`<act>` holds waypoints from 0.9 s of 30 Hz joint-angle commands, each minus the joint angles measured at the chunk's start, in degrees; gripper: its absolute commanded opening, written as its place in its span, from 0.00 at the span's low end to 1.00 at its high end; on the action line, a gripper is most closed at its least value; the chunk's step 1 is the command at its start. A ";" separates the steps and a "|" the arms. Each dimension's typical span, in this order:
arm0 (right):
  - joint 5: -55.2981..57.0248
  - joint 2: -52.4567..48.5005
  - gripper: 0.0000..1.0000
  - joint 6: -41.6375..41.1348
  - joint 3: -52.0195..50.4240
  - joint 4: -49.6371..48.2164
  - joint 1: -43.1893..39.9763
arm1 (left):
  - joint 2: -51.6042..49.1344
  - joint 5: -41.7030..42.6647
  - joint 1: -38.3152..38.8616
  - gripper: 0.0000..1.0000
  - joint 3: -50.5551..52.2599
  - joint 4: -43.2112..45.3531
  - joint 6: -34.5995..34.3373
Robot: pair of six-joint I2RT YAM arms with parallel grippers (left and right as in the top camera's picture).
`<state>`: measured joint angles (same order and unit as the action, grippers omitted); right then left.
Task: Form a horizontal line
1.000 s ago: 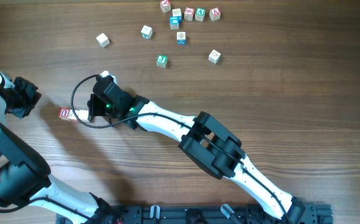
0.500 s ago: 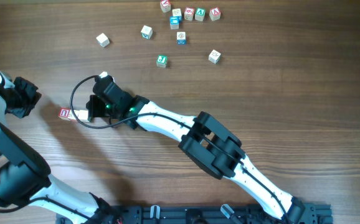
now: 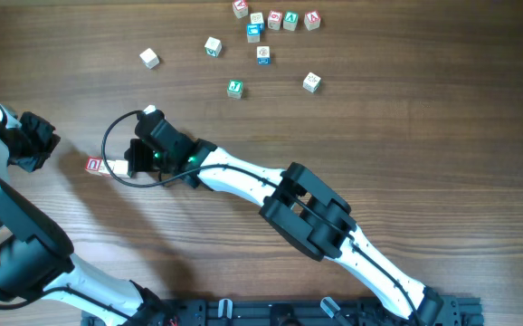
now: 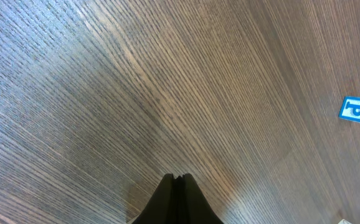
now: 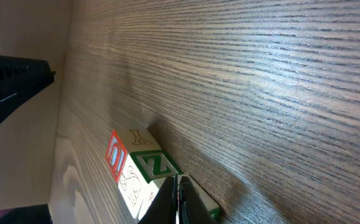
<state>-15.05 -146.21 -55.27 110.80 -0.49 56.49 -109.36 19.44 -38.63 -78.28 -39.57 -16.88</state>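
We note right fingers (image 5: 166, 206) pressed together, tip set against the green-Z end of the horizontal line (image 3: 96, 166) at overhead's left-centre, likely to square it; left fingers (image 4: 162, 208) likewise together, idle.

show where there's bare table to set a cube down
Free: the wooden table between the white right arm and the scattered pale wooden letter cubes, and between it and the black-and-white left arm. Crowded: that cube cluster, and the red-marked cube row at the right hand.

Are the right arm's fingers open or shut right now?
Shut: in the right wrist view the dark fingers meet with no gap, beside the green Z cube.
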 commanded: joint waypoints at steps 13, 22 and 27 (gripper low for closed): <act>-1.99 -1.36 0.05 -0.42 0.28 -0.11 0.35 | -1.07 0.63 0.26 0.04 -0.31 0.17 -0.28; -2.23 -1.36 0.05 -0.39 0.28 -0.13 0.35 | -1.07 0.63 0.26 0.04 -0.31 0.17 -0.28; -2.58 -1.36 0.05 -0.39 0.28 -0.13 0.35 | -1.07 0.63 0.26 0.04 -0.31 0.17 -0.28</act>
<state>-16.51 -146.21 -55.27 110.80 -0.51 56.49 -109.36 19.44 -38.63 -78.28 -39.57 -16.88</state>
